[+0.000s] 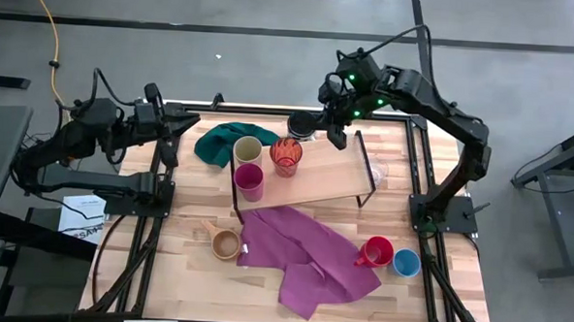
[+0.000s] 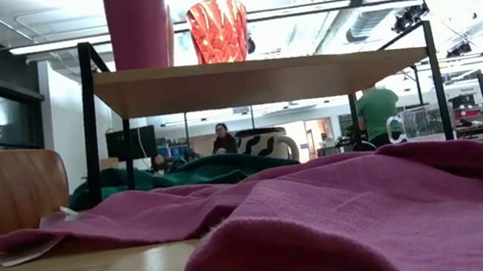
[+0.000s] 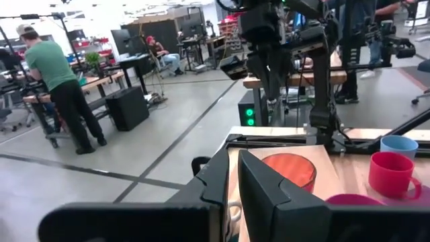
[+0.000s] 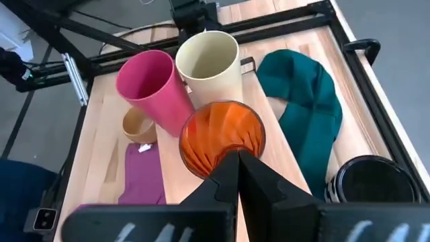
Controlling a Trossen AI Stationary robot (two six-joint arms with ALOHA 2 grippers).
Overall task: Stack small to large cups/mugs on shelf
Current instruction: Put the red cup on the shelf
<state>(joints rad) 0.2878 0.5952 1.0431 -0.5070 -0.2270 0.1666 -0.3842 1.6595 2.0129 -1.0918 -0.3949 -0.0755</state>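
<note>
So here's where we're at: three cups already sit on the shelf (image 1: pixel 315 182), all bunched at its left end; the cream cup (image 1: pixel 247 150), the magenta cup (image 1: pixel 249 181) and the translucent red cup (image 1: pixel 285 153). The right gripper (image 1: pixel 338 136) hangs just over the shelf's back edge, fingers pressed together with nothing between them; in its wrist view the red cup (image 4: pixel 222 138) is right past the fingertips.

What we think matters next is the striped mug (image 1: pixel 301 125); it stands upright on the table behind the shelf, just beside the right gripper, mouth facing up, so a straight-down approach looks right; the right arm is clearly the nearer one.

The left gripper (image 1: pixel 172 125) waits off by the table's left edge, fingers closed and empty.

Still down on the table: the wooden cup (image 1: pixel 225 242), the red mug (image 1: pixel 376 252), the blue cup (image 1: pixel 405 262), and what looks like the clear glass (image 1: pixel 377 172) beside the shelf's right end.
</note>
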